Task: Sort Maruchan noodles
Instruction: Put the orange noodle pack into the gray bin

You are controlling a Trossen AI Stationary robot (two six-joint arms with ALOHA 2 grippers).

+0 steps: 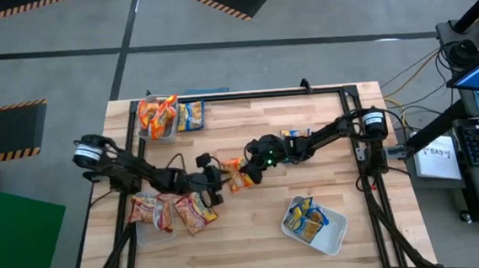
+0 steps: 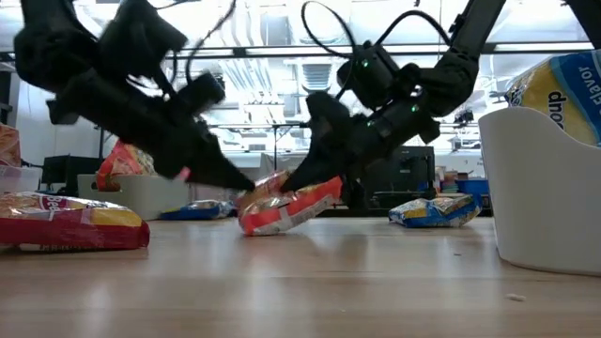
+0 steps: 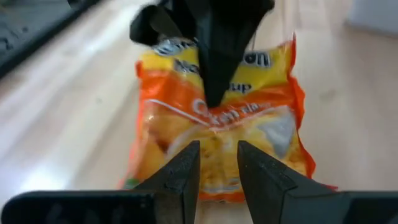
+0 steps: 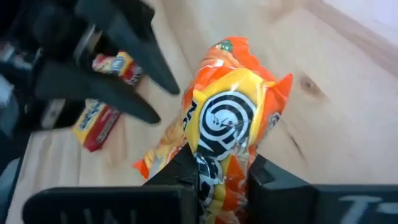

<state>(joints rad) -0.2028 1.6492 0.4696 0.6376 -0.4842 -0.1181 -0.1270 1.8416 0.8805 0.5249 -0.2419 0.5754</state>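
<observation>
Mid-bench (image 1: 325, 145), both arms meet over one orange noodle packet (image 1: 238, 175). Right pincer (image 4: 222, 177) is clenched on the packet's end, lifting it off the wood. Left pincer (image 3: 217, 163) is released, its tips just short of the other end. Handover likely: close left fully before right lets go, to avoid tearing.

Glossy crinkly plastic packet (image 4: 230, 118), wooden table (image 1: 327, 170)

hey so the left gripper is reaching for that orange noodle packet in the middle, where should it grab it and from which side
Grip the free short end of the orange packet, coming from the left. The right gripper pinches the opposite end, lifting it tilted in the low view. The left gripper is open, its fingers already facing that end.
</observation>
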